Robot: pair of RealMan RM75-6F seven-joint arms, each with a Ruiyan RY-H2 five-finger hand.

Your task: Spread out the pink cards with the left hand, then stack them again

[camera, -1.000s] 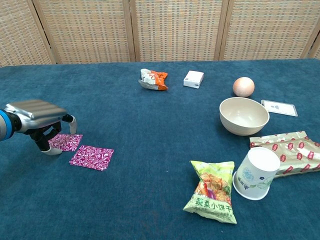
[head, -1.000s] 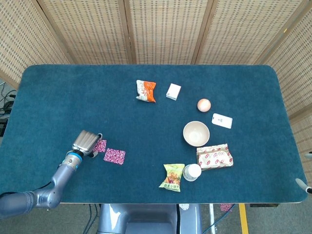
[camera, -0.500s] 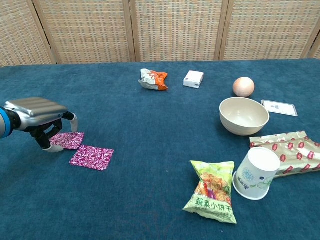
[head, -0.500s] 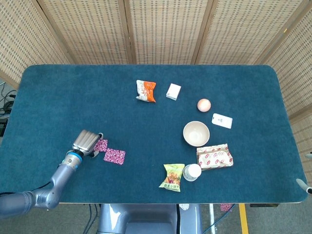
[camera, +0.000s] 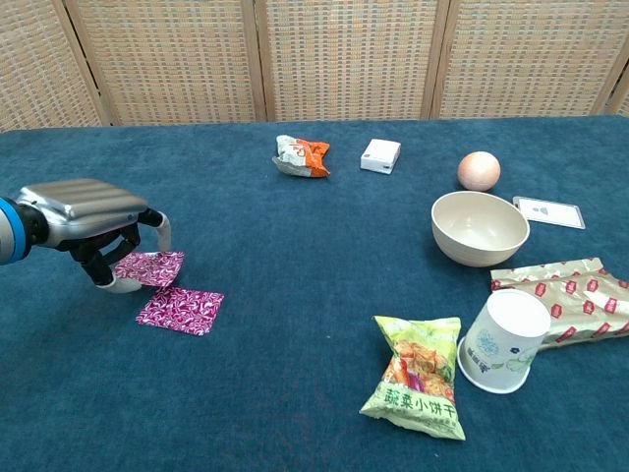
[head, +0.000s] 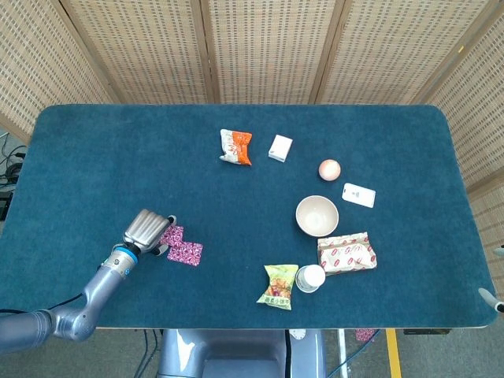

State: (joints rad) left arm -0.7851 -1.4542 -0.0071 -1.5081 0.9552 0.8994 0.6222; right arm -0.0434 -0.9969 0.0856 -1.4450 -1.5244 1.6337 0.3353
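Two pink patterned cards lie at the front left of the blue table. My left hand (head: 147, 230) (camera: 93, 216) arches over the left pink card (head: 172, 235) (camera: 150, 267) and grips its left edge between thumb and fingers; the card looks slightly tilted. The second pink card (head: 185, 253) (camera: 180, 310) lies flat just right of and nearer than the held one, corners nearly touching. The head view shows only the fingertips of my right hand.
At the far middle are an orange snack bag (head: 235, 147) and a white box (head: 279, 148). On the right are an egg (head: 329, 168), white card (head: 358, 194), bowl (head: 316, 216), red packet (head: 346, 253), upside-down paper cup (camera: 503, 341) and green snack bag (camera: 418, 388).
My left hand has shifted right with the left pink card, bringing it close to the second card. The second card has not moved.
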